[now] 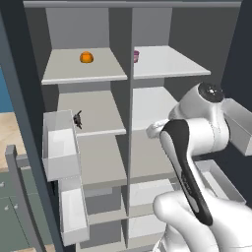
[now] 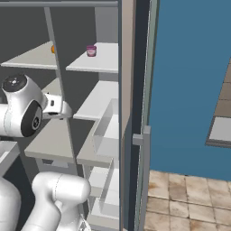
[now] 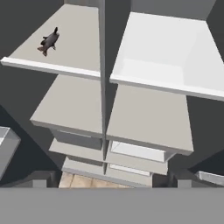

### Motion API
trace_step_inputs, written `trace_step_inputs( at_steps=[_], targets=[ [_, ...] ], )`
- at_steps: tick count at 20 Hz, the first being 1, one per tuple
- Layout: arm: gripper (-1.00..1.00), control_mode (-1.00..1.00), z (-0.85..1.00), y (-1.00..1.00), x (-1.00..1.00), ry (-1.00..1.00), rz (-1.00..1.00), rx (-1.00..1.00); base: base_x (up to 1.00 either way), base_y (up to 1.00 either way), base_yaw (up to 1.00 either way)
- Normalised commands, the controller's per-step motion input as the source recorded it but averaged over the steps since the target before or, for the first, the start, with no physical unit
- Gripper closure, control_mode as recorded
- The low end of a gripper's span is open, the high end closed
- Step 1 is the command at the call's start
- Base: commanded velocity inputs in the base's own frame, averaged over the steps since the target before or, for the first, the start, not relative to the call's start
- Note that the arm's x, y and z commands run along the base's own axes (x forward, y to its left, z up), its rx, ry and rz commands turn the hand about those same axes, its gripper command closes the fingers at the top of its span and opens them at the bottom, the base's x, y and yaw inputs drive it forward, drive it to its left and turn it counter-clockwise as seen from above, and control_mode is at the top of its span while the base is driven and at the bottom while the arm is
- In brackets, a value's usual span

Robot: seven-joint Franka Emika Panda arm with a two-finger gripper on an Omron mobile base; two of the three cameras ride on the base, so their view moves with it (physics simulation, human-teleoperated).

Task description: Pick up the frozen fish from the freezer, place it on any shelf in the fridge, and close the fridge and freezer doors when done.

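Gripper jaws wide apart, holding nothing, poised in front of open unit, clear of shelf edges. Frozen fish lies on freezer second shelf, near left front corner, beside door bin. Fridge shelf right of divider bare, open front edge. Orange item on top freezer shelf; pink cup on top fridge shelf. Both doors open.

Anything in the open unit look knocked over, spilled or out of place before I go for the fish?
Nothing stands out. The frozen fish lies alone on a freezer shelf, near its left edge. An orange item and a small purple-pink item sit on the top shelves. Both doors stand open, with no spills.
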Motion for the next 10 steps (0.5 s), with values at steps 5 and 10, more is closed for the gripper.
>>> trace_step_inputs(
  at_steps=[5, 10],
  targets=[
    [-1.00, -1.00, 0.03, 0.59, 0.00, -0.07, 0.00, 0.00, 0.00, 0.00, 0.00],
    [-1.00, -1.00, 0.01, 0.18, 0.08, -0.01, 0.00, 0.00, 0.00, 0.00, 0.00]
  ],
)
